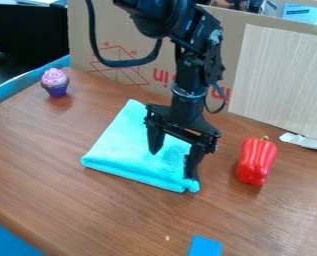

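Right below me lies the turquoise cloth point(114, 150), folded into a thick, flat pad near the middle of the wooden table point(67, 195), its rolled-looking edge toward the camera. My gripper point(173, 166) hangs over its near corner at the view's right, jaws wide apart and nothing pinched between them. One fingertip is above the middle of the pad, the other close to its right-hand border; whether either touches the fabric, I cannot tell.

I judge this to be the positioning step, at the cloth but without a grip. A sound hold from here would call for both tips to meet the fabric with a fold between them before I close, rather than sliding over the top.

Just beyond the cloth, toward the view's right, the red pepper point(257, 162) rests with its stem pointing away from the camera. The purple-topped cupcake point(54, 82) stands well apart, toward the far left corner. Behind my arm rises the cardboard point(134, 30), with a pale panel point(281, 75) against it.
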You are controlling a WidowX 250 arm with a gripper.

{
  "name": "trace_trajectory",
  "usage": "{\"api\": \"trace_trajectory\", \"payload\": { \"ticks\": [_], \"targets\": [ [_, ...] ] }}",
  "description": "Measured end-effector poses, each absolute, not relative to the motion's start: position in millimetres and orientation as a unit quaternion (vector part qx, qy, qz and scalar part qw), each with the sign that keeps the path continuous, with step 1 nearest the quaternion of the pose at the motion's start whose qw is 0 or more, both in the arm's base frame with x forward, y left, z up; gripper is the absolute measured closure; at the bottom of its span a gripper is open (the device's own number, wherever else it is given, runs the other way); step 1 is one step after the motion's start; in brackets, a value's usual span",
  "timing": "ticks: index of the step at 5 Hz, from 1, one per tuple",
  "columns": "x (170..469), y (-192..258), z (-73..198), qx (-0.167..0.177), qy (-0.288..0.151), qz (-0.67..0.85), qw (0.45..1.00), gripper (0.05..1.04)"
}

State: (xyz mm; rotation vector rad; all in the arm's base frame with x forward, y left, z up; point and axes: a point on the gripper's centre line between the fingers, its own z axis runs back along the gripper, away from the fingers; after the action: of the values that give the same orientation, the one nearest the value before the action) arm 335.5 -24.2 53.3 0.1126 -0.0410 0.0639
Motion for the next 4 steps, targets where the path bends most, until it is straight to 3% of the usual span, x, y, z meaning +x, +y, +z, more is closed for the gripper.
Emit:
{"api": "trace_trajectory", "payload": {
  "ticks": [2, 3, 4],
  "targets": [
    [335.3, -31.9, 53.6, 0.051, -0.023, 0.036, 0.998, 0.084],
    [339.8, -32.3, 51.1, 0.05, -0.034, 0.043, 0.997, 0.133],
    [338.3, -34.3, 42.3, 0.038, -0.046, 0.057, 0.997, 0.416]
  ]
}}
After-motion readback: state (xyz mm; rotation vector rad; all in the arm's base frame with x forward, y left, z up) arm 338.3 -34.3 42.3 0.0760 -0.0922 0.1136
